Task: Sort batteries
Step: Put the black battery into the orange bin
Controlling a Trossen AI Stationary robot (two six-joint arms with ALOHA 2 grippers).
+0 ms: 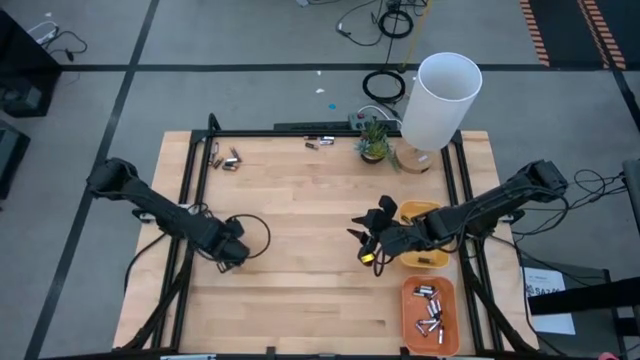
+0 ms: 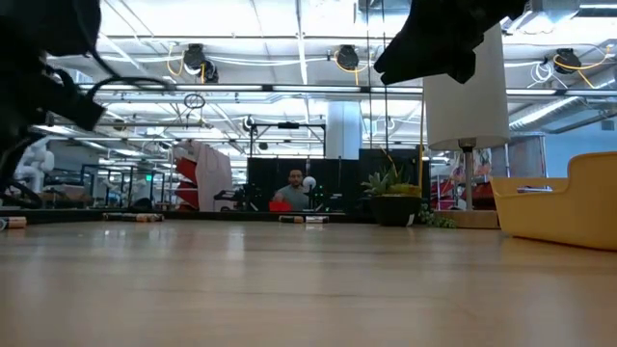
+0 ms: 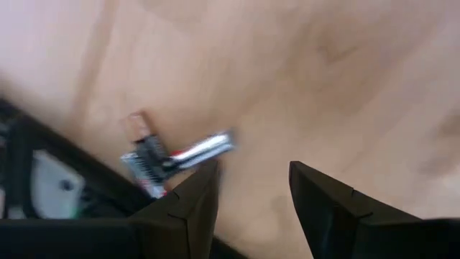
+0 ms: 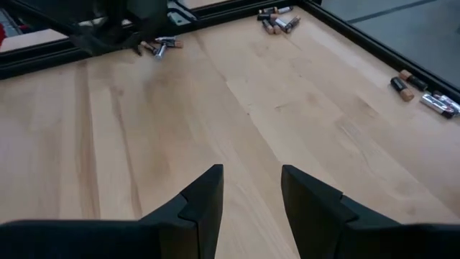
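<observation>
On the wooden table [image 1: 300, 200], loose batteries lie in several small groups, all placed here relative to the orange tray [image 1: 430, 315] at the table's near right corner. That tray already holds a handful of cells [image 1: 430, 308]. Just beyond it sits a yellow tray [image 1: 420, 245], whose contents are partly hidden by the right arm. Far across the table from the orange tray, a cluster of batteries [image 1: 228, 158] rests near the far left corner, and another small group [image 1: 319, 143] lies along the far edge near a potted plant [image 1: 374, 138].

The right gripper [image 4: 251, 191] hovers just beyond the orange tray, beside the yellow one, its jaws parted and holding nothing; only bare wood shows between them. The left gripper [image 3: 253, 188] sits well to the left of the orange tray, low over the table, jaws likewise parted and empty. Its wrist view shows two or three batteries [image 3: 176, 152] lying touching one another just beside one fingertip, close to the table's black frame [image 3: 43, 165].

Those cells look likely to cause trouble. Because they touch, closing on one could nudge or roll its neighbours, perhaps under the frame. A round cell pinched off-centre might also squirt free, and the blurred wrist view makes judging alignment harder.
</observation>
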